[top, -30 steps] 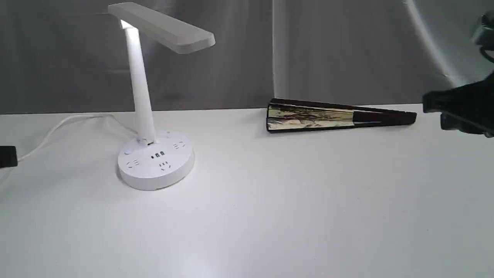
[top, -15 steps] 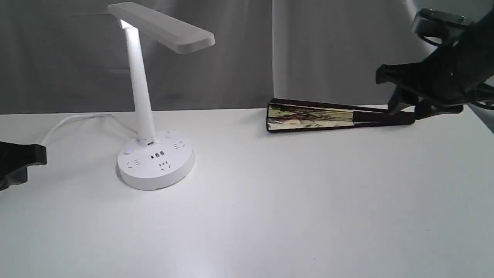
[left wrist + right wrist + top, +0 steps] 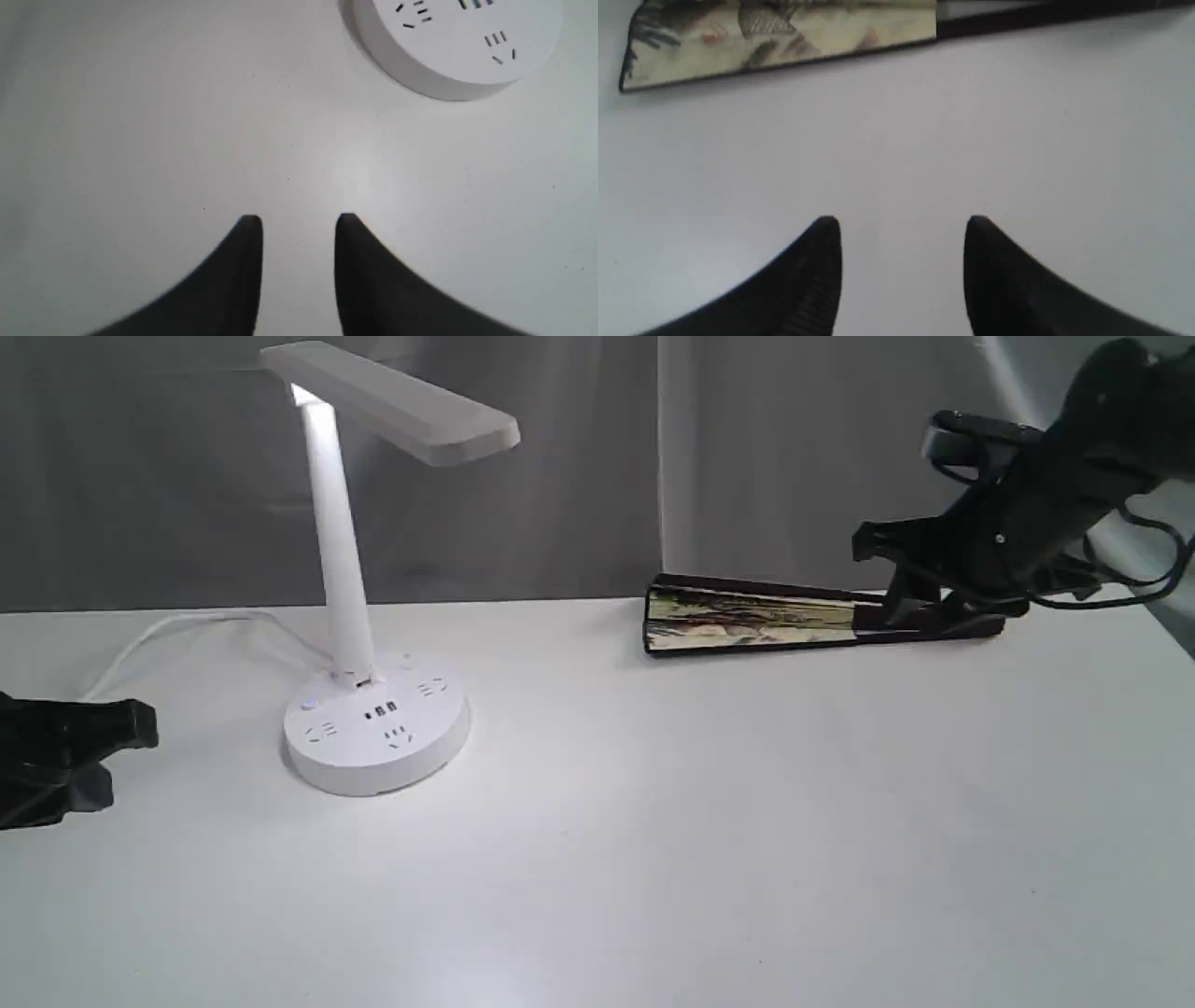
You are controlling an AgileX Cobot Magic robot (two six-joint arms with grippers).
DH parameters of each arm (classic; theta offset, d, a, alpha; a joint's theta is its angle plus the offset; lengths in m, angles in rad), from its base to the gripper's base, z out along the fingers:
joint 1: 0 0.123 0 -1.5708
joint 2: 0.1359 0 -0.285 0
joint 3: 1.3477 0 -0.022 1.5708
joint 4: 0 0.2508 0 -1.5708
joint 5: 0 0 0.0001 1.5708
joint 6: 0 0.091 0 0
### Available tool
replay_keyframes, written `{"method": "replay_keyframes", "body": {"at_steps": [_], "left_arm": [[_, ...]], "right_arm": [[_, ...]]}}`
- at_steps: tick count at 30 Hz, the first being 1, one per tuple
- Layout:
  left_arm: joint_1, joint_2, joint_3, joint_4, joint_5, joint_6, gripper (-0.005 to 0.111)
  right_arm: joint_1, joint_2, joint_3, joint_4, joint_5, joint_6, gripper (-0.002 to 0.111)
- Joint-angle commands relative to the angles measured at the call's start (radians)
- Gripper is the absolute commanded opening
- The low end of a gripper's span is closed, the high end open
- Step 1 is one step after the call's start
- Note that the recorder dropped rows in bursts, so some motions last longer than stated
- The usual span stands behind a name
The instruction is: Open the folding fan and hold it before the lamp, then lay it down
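Exterior view: folding fan (image 3: 747, 616) flat on desk (image 3: 653, 859), right of centre near the back edge, barely splayed. Wide painted end toward the lamp (image 3: 341, 569), narrow dark rib end at right. Poised over that rib end, right fingers (image 3: 901, 602), spread; contact not discernible here. Low at the left edge, left fingers (image 3: 131, 723), well apart from the fan.

Left wrist view: left fingers (image 3: 252, 233) parted, nothing between. Only bare desk below, lamp base (image 3: 458, 51) at upper right.

Right wrist view: right fingers (image 3: 829, 242) wide apart, empty. Fan (image 3: 784, 42) along the top of the frame, clear of both tips.

Handling, as judged: probably light; ribs stiff, paper leaf thin, easily creased or torn. Best taken by the outer wooden ribs near the narrow end, never by the leaf. Smooth ribs and a low, flat lie: expect slipping, so pinch square across.
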Motion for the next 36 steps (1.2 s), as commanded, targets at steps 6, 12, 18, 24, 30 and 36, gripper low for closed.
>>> {"method": "replay_keyframes", "body": {"at_steps": [6, 12, 18, 24, 30, 36], "left_arm": [[-0.004, 0.025, -0.004, -0.004, -0.002, -0.003, 0.028], [-0.004, 0.025, -0.004, -0.004, 0.000, -0.003, 0.028], [-0.004, 0.025, -0.004, -0.004, 0.008, -0.003, 0.028], [-0.004, 0.025, -0.004, -0.004, 0.010, -0.003, 0.028], [-0.004, 0.025, -0.004, -0.004, 0.010, -0.003, 0.028], [-0.004, 0.025, -0.004, -0.026, 0.013, -0.003, 0.028]], "right_arm": [[0.000, 0.081, -0.013, 0.127, -0.165, -0.107, 0.033], [0.000, 0.114, -0.033, 0.073, -0.115, -0.117, 0.018], [0.006, 0.170, -0.176, 0.062, -0.056, -0.096, 0.018], [0.040, 0.219, -0.195, 0.104, -0.208, -0.149, 0.018], [0.088, 0.254, -0.193, 0.114, -0.325, -0.157, 0.018], [0.117, 0.296, -0.193, 0.223, -0.446, -0.157, 0.018]]}}
